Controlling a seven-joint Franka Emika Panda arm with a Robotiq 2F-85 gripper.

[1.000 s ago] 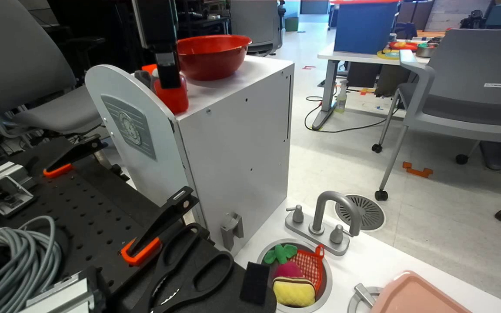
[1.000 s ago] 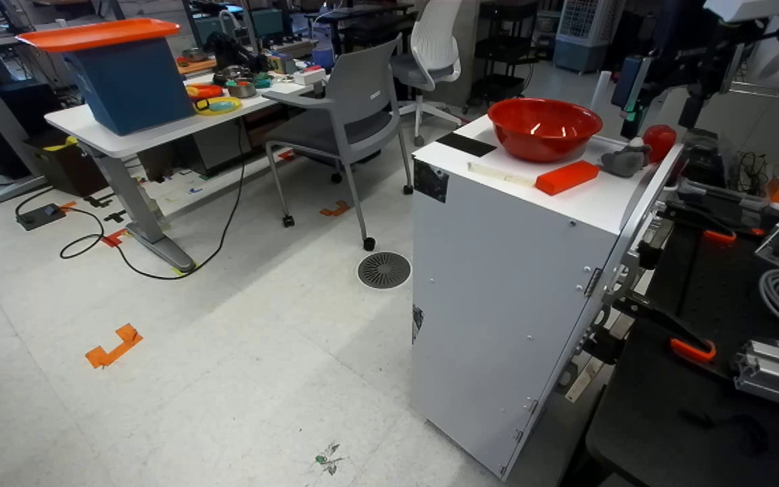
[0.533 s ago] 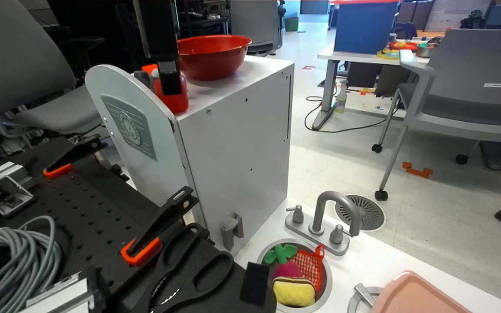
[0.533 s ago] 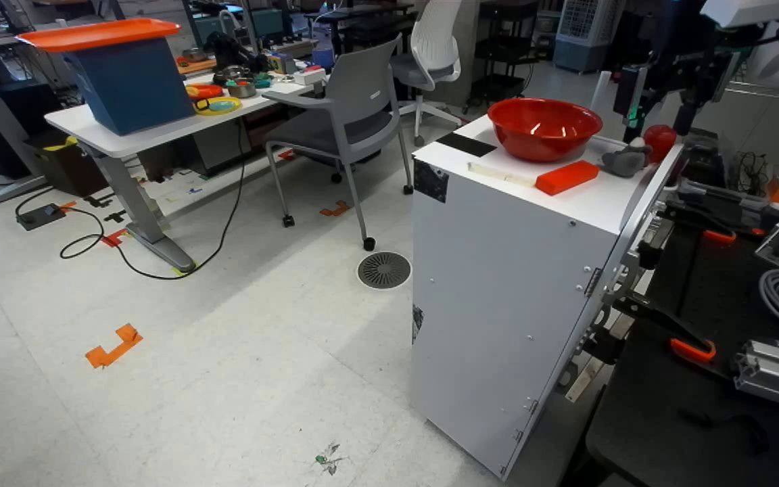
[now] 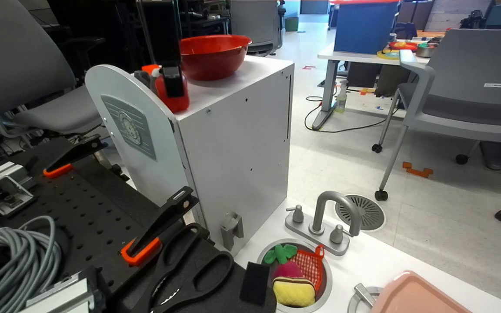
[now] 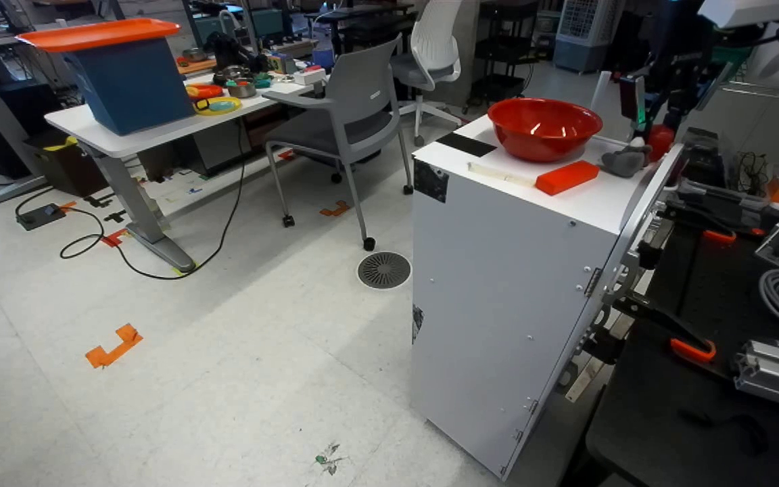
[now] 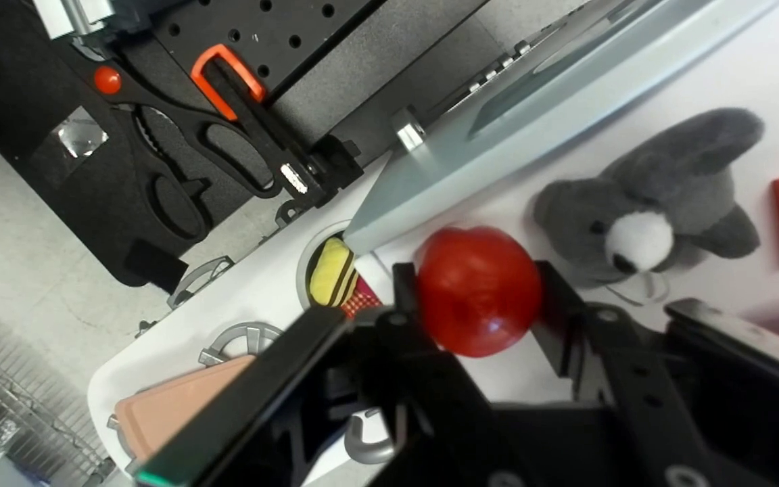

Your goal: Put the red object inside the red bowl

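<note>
Two black fingers (image 7: pixel 558 297) stand apart, one on either side of the small, rounded, glossy red lump (image 7: pixel 479 291); whether they press on it, I cannot tell. The lump sits at a corner of the white counter (image 5: pixel 259 69), beside the pale arched panel (image 5: pixel 168 152) and outside the wide, glossy red plastic bowl (image 6: pixel 544 128). The step in hand looks like the grasp. To do it well, centre the lump, get the fingertips past its widest part and close evenly, since so smooth a curve could slip free. Mind the grey plush animal with the white muzzle (image 7: pixel 673 189), near one finger. Then lift clear of the bowl's rim before moving across.
</note>
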